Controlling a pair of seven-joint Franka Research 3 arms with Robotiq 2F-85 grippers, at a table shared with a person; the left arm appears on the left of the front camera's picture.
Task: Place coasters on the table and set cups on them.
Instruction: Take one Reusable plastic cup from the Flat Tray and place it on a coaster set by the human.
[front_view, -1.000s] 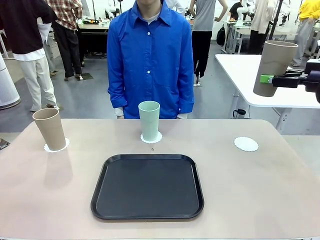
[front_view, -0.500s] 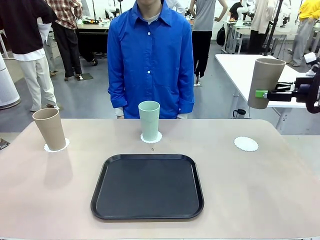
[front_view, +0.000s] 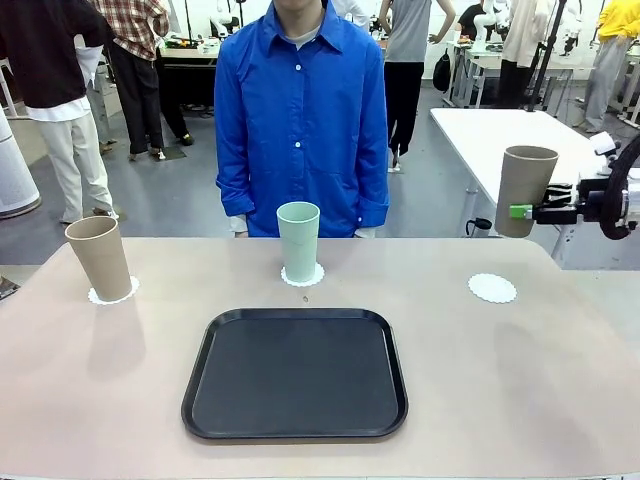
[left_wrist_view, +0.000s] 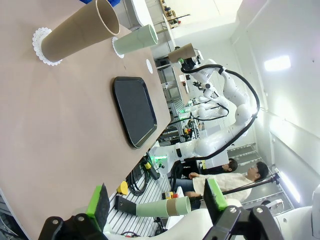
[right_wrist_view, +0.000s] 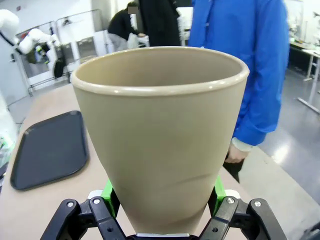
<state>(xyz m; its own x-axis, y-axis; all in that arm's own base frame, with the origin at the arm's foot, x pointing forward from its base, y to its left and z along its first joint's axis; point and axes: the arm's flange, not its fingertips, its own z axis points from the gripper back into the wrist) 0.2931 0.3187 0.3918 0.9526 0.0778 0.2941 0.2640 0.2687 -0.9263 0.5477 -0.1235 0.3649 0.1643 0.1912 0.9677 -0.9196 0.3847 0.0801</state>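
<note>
Holding the last tan cup (front_view: 525, 190) upright in my right gripper (front_view: 522, 212), I keep my green pads pinched on its lower wall, one each side, so the open mouth stays level and the base hangs free to land flat. The cup sits in the air above the far right part of the table (front_view: 520, 400), somewhat up and to the right of the bare coaster (front_view: 492, 288) waiting there. That doily has nothing on it, which is why I judge it to be my target. The other two places are already dressed: a tan cup (front_view: 99, 258) stands on its coaster (front_view: 113, 294) at the far left, and the mint green cup (front_view: 298, 241) stands on its coaster (front_view: 302, 276) in the middle, just before the person in the blue shirt (front_view: 300, 115). The black tray (front_view: 295, 373) lies bare nearer to me. My left gripper (left_wrist_view: 156, 204) rests apart from all this with its fingers spread wide and nothing between them. What remains, as I see it, is to bring the base squarely over the doily and lower it.
</note>
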